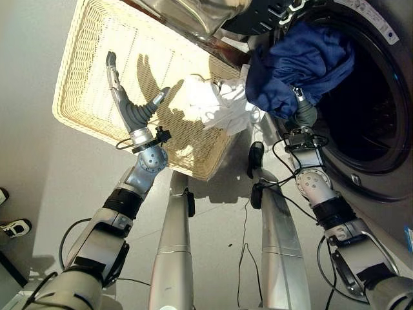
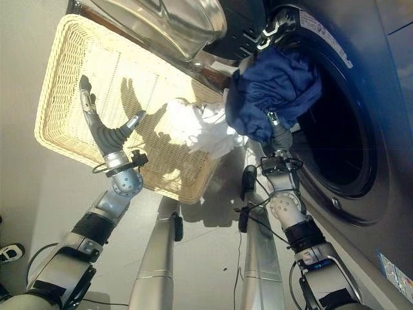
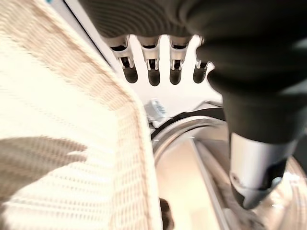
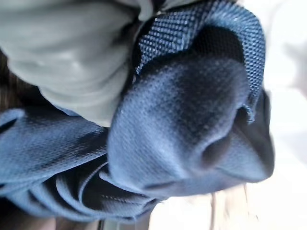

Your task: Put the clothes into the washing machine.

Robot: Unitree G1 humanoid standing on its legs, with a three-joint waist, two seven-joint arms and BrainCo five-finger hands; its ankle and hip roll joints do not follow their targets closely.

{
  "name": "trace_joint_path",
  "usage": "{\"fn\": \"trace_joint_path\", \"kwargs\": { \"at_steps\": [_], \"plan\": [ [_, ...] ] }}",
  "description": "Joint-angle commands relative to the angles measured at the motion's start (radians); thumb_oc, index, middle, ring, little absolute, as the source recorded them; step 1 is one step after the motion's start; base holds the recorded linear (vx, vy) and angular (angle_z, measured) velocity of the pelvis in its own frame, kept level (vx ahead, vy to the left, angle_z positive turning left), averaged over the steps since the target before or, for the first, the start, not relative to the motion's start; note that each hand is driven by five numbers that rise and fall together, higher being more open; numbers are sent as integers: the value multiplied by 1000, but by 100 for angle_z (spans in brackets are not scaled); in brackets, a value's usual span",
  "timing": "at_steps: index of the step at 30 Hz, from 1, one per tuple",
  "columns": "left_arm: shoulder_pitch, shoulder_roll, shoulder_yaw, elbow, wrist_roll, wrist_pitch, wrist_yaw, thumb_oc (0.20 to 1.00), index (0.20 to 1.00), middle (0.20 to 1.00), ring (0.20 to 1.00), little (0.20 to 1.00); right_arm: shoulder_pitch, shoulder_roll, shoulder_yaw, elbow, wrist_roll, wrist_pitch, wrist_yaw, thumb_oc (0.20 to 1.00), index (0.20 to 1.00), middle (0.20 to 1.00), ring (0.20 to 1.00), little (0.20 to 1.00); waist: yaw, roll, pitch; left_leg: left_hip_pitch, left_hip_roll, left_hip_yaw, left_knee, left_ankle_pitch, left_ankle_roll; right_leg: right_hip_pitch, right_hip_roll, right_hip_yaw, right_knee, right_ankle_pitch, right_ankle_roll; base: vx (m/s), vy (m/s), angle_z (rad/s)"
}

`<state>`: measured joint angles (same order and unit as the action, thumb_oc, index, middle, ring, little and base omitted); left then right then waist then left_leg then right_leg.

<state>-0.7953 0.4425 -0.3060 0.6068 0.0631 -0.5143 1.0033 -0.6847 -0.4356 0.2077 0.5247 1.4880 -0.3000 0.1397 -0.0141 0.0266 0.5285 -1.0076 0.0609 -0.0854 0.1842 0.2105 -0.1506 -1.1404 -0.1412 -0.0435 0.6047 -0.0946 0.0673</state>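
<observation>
Blue garment bunched at the washing machine door rim, right hand buried in it, grip unreadable; left hand slack over wicker basket; white cloth still on basket rim; next: push blue inside.

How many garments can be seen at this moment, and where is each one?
2. A dark blue garment hangs bunched at the washing machine opening, over the right hand. A white garment lies on the wicker basket's corner nearest the machine. More may be hidden underneath.
</observation>
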Motion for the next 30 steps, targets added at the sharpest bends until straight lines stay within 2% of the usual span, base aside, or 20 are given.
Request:
{"fn": "trace_joint_path", "kwargs": {
  "at_steps": [1, 2, 4, 6, 9, 10, 11, 12, 15, 16, 17, 18, 21, 23, 25, 26, 28, 29, 30],
  "plan": [
    [-62, 48, -7, 34, -32, -47, -6, 1000, 1000, 1000, 1000, 1000, -17, -51, -18, 22, 64, 34, -6, 200, 200, 200, 200, 200, -2, -23, -8, -2, -82, 69, 104, -97, 59, 80, 86, -68, -233, 195, 52, 0, 0, 0],
    [-65, 51, -10, 42, -35, -47, -7, 1000, 1000, 1000, 1000, 1000, -20, -54, -18, 41, 64, 40, -5, 200, 200, 200, 200, 200, -1, -23, -8, -2, -82, 69, 104, -97, 59, 79, 87, -68, -233, 196, 51, 5, 12, -3],
    [-93, 60, -28, 101, -73, -40, -32, 1000, 1000, 1000, 1000, 1000, -83, -91, -41, 238, 64, 81, -76, 200, 200, 200, 200, 200, 3, -18, -8, -6, -79, 71, 103, -102, 59, 73, 89, -68, -232, 193, 48, 9, 3, -5],
    [-107, 66, -38, 137, -94, -45, -56, 1000, 1000, 1000, 1000, 1000, -144, -135, -84, 364, 112, 93, -113, 200, 200, 200, 200, 200, 10, -14, -8, -6, -76, 70, 105, -104, 56, 75, 88, -70, -231, 193, 48, 8, -20, -5],
    [-112, 84, -58, 161, -118, -47, -79, 1000, 1000, 1000, 1000, 1000, -220, -217, -119, 450, 169, 30, -189, 200, 200, 200, 200, 200, 19, -10, -8, -7, -71, 66, 113, -112, 52, 76, 87, -69, -226, 191, 49, 5, -11, 0],
    [-103, 87, -64, 168, -113, -52, -77, 1000, 1000, 1000, 1000, 1000, -249, -242, -148, 469, 149, -35, -241, 200, 200, 200, 200, 200, 19, -11, -8, -7, -69, 63, 118, -118, 52, 78, 88, -67, -227, 191, 51, 14, -45, -1],
    [-77, 99, -68, 170, -108, -63, -80, 1000, 1000, 1000, 1000, 1000, -286, -305, -180, 503, 194, -101, -302, 200, 200, 200, 200, 200, 22, -19, -8, -8, -70, 54, 126, -131, 55, 81, 89, -67, -228, 191, 53, 12, -47, -1],
    [-71, 99, -69, 170, -106, -64, -79, 1000, 1000, 1000, 1000, 1000, -298, -317, -186, 514, 197, -121, -315, 200, 200, 200, 200, 200, 22, -20, -8, -8, -70, 53, 127, -133, 55, 83, 90, -67, -229, 191, 54, 7, -60, 1],
    [-46, 120, -83, 166, -101, -62, -79, 1000, 1000, 1000, 1000, 1000, -370, -403, -201, 485, 157, -364, -442, 200, 200, 200, 200, 200, 23, -32, -8, -7, -64, 46, 117, -136, 55, 91, 94, -75, -239, 197, 59, -5, -43, -2],
    [-46, 127, -83, 166, -108, -58, -84, 1000, 1000, 1000, 1000, 1000, -372, -410, -200, 456, 128, -395, -466, 200, 200, 200, 200, 200, 20, -35, -8, -6, -63, 47, 114, -135, 54, 92, 97, -74, -243, 200, 60, -12, -7, -4],
    [-54, 139, -88, 168, -121, -47, -91, 1000, 1000, 1000, 1000, 1000, -378, -422, -191, 423, 61, -424, -495, 740, 740, 740, 740, 740, 15, -41, -8, -5, -64, 45, 112, -135, 55, 95, 98, -73, -247, 202, 60, 0, 0, 0],
    [-64, 149, -92, 170, -135, -38, -101, 1000, 1000, 1000, 1000, 1000, -387, -432, -180, 397, 2, -422, -507, 1000, 1000, 1000, 1000, 1000, 13, -45, -8, -4, -65, 43, 109, -134, 56, 96, 99, -72, -251, 203, 60, -18, 9, -3],
    [-87, 174, -94, 178, -164, -23, -133, 1000, 1000, 1000, 1000, 1000, -396, -463, -147, 360, -139, -380, -481, 1000, 1000, 1000, 1000, 1000, 10, -52, -8, -4, -71, 34, 102, -133, 59, 95, 99, -70, -257, 201, 58, -13, 5, -2],
    [-92, 180, -94, 186, -171, -25, -146, 1000, 1000, 1000, 1000, 1000, -395, -463, -136, 347, -145, -358, -465, 1000, 1000, 1000, 1000, 1000, 11, -52, -8, -4, -74, 30, 103, -134, 60, 95, 98, -71, -256, 198, 58, 0, 0, 0],
    [-107, 171, -95, 204, -164, -29, -164, 1000, 1000, 1000, 1000, 1000, -389, -443, -119, 382, -259, -308, -436, 1000, 1000, 1000, 1000, 1000, 17, -47, -8, -1, -82, 24, 102, -136, 63, 94, 93, -75, -252, 192, 57, 0, 0, 0],
    [-117, 164, -99, 211, -166, -29, -167, 1000, 1000, 1000, 1000, 1000, -394, -433, -105, 398, -324, -289, -468, 1000, 1000, 1000, 1000, 1000, 20, -44, -8, -3, -85, 23, 103, -137, 64, 92, 90, -77, -251, 190, 57, 0, 0, 0],
    [-143, 155, -106, 223, -163, -24, -173, 1000, 1000, 1000, 1000, 1000, -414, -419, -54, 435, -510, -205, -541, 1000, 1000, 1000, 1000, 1000, 25, -38, -8, -6, -91, 22, 105, -139, 66, 88, 84, -81, -250, 187, 56, 0, 0, 0],
    [-147, 154, -106, 223, -163, -23, -174, 1000, 1000, 1000, 1000, 1000, -419, -416, -42, 439, -551, -189, -570, 1000, 1000, 1000, 1000, 1000, 25, -36, -8, -7, -91, 22, 105, -138, 66, 86, 83, -82, -250, 187, 55, 0, 0, 0],
    [-159, 148, -112, 223, -161, -17, -174, 1000, 1000, 1000, 1000, 1000, -437, -405, 13, 457, -715, -104, -644, 1000, 1000, 1000, 1000, 1000, 30, -32, -8, -8, -93, 24, 100, -137, 68, 85, 81, -85, -253, 187, 55, 0, 0, 0]
  ]
}}
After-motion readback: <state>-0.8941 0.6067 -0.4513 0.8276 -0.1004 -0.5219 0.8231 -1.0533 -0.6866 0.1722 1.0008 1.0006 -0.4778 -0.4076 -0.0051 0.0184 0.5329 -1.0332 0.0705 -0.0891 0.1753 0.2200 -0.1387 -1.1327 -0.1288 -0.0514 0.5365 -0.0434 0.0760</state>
